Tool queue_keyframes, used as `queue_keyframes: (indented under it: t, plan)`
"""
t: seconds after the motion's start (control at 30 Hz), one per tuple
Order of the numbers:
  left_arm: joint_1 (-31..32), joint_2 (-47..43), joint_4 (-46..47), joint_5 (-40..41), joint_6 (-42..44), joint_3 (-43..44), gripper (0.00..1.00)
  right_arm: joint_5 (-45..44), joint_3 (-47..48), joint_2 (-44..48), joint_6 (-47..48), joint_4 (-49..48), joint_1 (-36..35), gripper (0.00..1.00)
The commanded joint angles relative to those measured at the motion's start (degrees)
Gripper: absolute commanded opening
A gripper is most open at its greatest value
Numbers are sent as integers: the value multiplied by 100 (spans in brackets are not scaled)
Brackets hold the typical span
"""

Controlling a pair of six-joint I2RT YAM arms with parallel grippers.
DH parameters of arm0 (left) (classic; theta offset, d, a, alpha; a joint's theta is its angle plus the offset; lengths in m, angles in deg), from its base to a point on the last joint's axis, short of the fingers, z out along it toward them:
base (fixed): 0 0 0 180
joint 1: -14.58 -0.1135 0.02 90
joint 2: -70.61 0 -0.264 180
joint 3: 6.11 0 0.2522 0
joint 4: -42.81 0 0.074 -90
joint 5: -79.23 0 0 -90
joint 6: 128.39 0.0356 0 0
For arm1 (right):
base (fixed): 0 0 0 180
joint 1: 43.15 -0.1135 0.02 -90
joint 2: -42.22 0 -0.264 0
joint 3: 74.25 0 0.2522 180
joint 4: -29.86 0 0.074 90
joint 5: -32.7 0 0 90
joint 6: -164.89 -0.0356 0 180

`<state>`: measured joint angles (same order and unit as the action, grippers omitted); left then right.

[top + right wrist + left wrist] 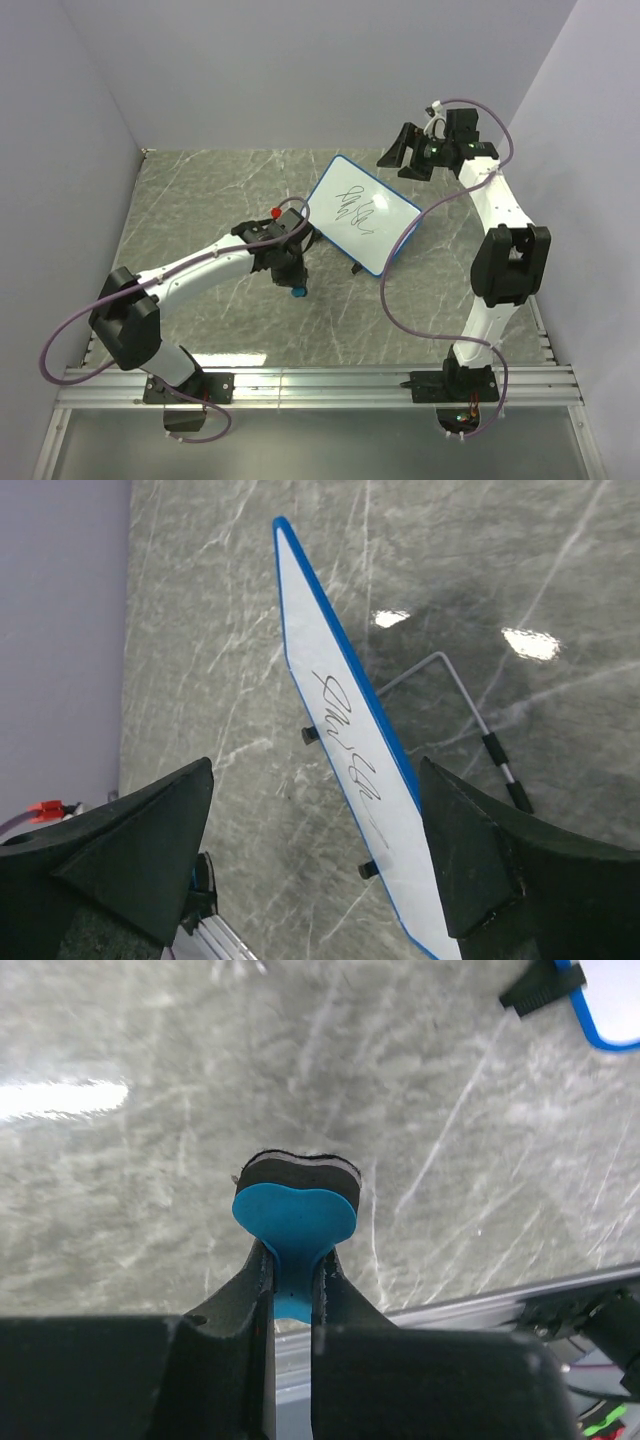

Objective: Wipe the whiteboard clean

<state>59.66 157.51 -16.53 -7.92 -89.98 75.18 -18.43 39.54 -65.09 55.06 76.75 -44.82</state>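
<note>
Two arms are in your view over the grey-green marbled desk point(200, 200). The small white rectangular whiteboard with a thin blue rim point(362, 213) sits near the middle of the desk, toward the far right. It is propped at a tilt on a thin grey wire stand with black tips point(470, 700), and black scribbles run across its face.

Your left gripper point(292, 275) is just beside the board's near-left edge, not touching it. Its fingers point(255, 1290) are clamped on the small blue bow-shaped eraser with a black felt pad point(295, 1215), felt side facing the desk. You cannot tell from these views whether the felt touches the surface. A corner of the board point(610, 1005) shows at the upper right of the left wrist view.

Your right gripper point(405, 155) hangs above the board's far end with its jaws spread wide and nothing between them. In the right wrist view the board point(345, 730) runs edge-on between the two black fingers point(150, 850), apart from both.
</note>
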Motion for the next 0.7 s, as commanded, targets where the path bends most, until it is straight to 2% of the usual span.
queue_keyframes:
  t: [0.0,0.17,0.47,0.67]
  plan:
    - [132,47,-56,-39,-219,76,0,384,-132,-71,-82,-499,-44,89]
    - [159,249,-65,-109,-62,339,0,437,-694,-115,-117,-816,-61,88]
    - [168,943,-179,-232,264,1183,0,208,-1029,-115,15,-913,-140,86]
    - [159,1365,-275,-241,396,1640,0,261,-1257,165,6,-974,-193,66]
